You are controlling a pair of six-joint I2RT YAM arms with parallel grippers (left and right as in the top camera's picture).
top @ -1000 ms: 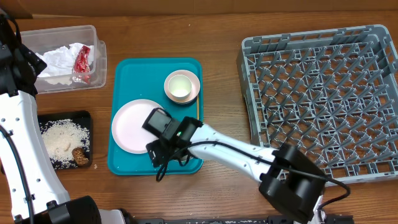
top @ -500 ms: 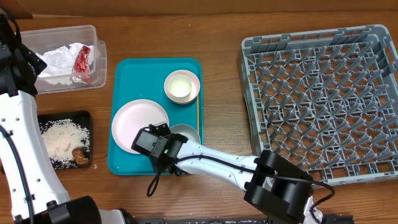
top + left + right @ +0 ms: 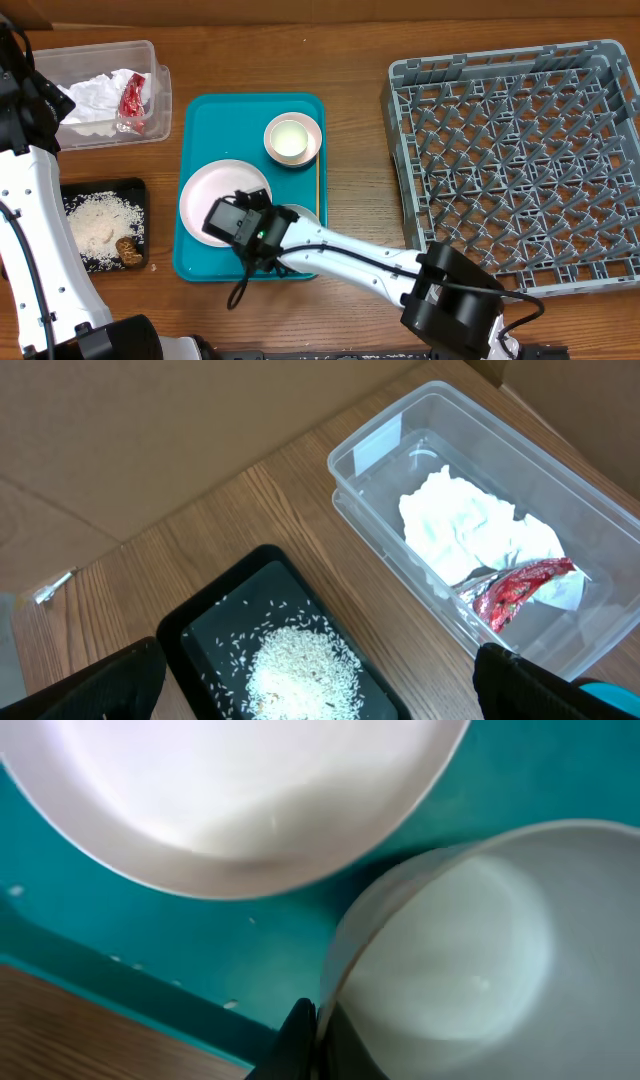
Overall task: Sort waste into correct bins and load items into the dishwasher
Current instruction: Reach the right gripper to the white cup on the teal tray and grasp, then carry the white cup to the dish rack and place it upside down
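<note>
Now the right tool (image 3: 316, 1025) is clamped on the rim of the grey bowl (image 3: 450, 950), which sits on the teal tray (image 3: 205, 120) just beside the plate (image 3: 215, 195); the rack (image 3: 515, 160) lies well off to its right, this arm's side, while the left tool (image 3: 320, 695) gapes by the tub (image 3: 480, 540)

The light grey bowl (image 3: 450, 970) is held upright by its rim in the closed right pincer (image 3: 312, 1038); the pale pink plate (image 3: 250, 790) is laid flat just beside it. Past the pincer the pink bowl (image 3: 293, 140) is set upright, the thin wooden stick (image 3: 319, 178) near it. Well left of the pincer, the napkin (image 3: 92, 95) and red wrapper (image 3: 132, 95) are kept in the clear tub (image 3: 155, 60) — rice crumbs (image 3: 98, 225) in the black tray (image 3: 72, 187). The grey dish rack (image 3: 510, 160) is stood well right.
</note>
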